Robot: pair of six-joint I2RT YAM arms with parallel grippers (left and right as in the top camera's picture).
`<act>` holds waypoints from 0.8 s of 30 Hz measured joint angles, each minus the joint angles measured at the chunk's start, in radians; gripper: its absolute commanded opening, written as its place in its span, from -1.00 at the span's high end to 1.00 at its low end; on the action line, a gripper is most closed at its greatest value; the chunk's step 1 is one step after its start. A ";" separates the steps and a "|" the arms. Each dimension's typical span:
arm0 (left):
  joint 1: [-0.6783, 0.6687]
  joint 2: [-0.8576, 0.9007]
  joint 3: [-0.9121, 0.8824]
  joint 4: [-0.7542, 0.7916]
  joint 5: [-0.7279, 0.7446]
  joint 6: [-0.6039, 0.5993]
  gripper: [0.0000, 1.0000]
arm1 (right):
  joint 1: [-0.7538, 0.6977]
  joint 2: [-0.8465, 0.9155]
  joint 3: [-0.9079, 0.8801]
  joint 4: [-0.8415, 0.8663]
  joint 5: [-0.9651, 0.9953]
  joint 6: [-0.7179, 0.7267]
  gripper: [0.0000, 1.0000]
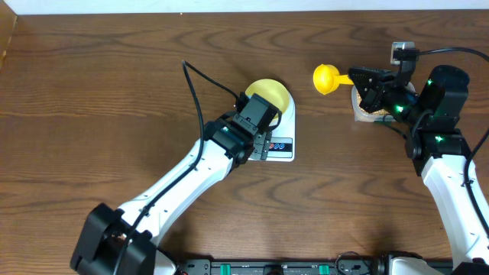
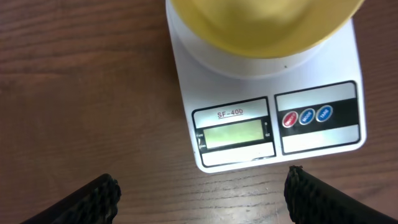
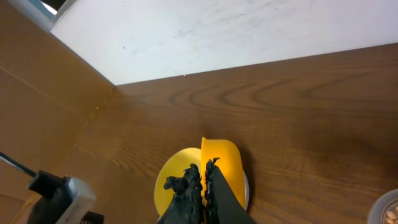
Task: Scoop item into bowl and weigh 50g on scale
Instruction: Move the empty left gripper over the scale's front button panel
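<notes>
my left gripper (image 2: 202,193): fingers apart, over the scale (image 2: 267,118) | bowl (image 2: 264,25): sits on the scale | my right gripper (image 1: 365,79): pinching the yellow scoop (image 1: 328,77) | beans (image 1: 370,112): in the tub, under my right arm

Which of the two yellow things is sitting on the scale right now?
The yellow bowl, resting on the white scale. The other, the yellow scoop, is held up by the right tool further right.

Even bright light, soft shadows; left wrist pic slightly blurred, esp bowl (image 2: 264,25)
</notes>
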 measured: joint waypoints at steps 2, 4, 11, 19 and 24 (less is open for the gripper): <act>0.000 0.022 0.000 0.000 -0.001 -0.003 -0.73 | 0.000 0.000 0.000 0.000 0.000 0.000 0.98; 0.000 0.046 0.000 0.000 -0.001 -0.005 -0.73 | 0.000 0.000 0.000 0.000 0.000 0.000 0.98; -0.008 0.082 0.000 0.008 -0.001 -0.006 -0.73 | 0.000 0.000 0.000 0.000 0.000 0.000 0.98; -0.042 0.092 0.000 0.030 -0.008 -0.006 -0.73 | 0.000 0.000 0.000 0.000 0.000 0.000 0.98; -0.066 0.122 0.000 0.041 -0.034 -0.006 -0.73 | 0.000 0.000 0.000 0.000 0.000 -0.001 0.98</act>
